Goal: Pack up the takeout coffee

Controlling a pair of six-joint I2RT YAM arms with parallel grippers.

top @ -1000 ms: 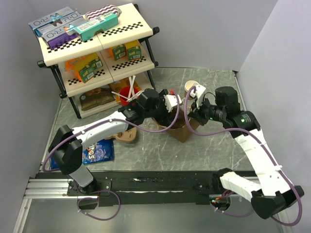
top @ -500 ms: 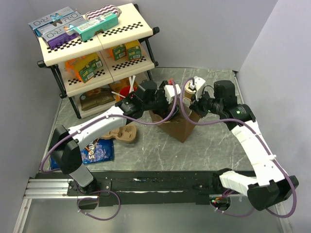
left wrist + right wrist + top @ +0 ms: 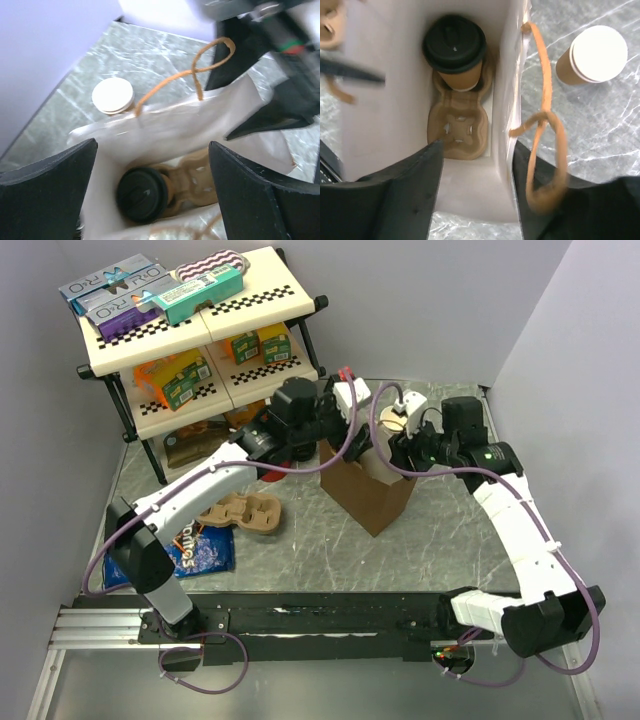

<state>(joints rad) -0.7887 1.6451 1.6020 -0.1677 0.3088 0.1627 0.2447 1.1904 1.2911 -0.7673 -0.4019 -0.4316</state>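
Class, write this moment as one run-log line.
coffee: upright in carrier inside bag | left claw: open over bag mouth | right claw: open, astride bag wall | step: coffee packed

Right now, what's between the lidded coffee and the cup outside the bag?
The bag wall and handle separate coffee and cup; right wrist view shows it.

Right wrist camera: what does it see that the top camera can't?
Only the wrist views look inside the paper bag: the takeout coffee sits in a cardboard carrier at the bottom. Only the top view shows the shelf and the blue snack packet. Both show the bag and the second tan cup beside it.
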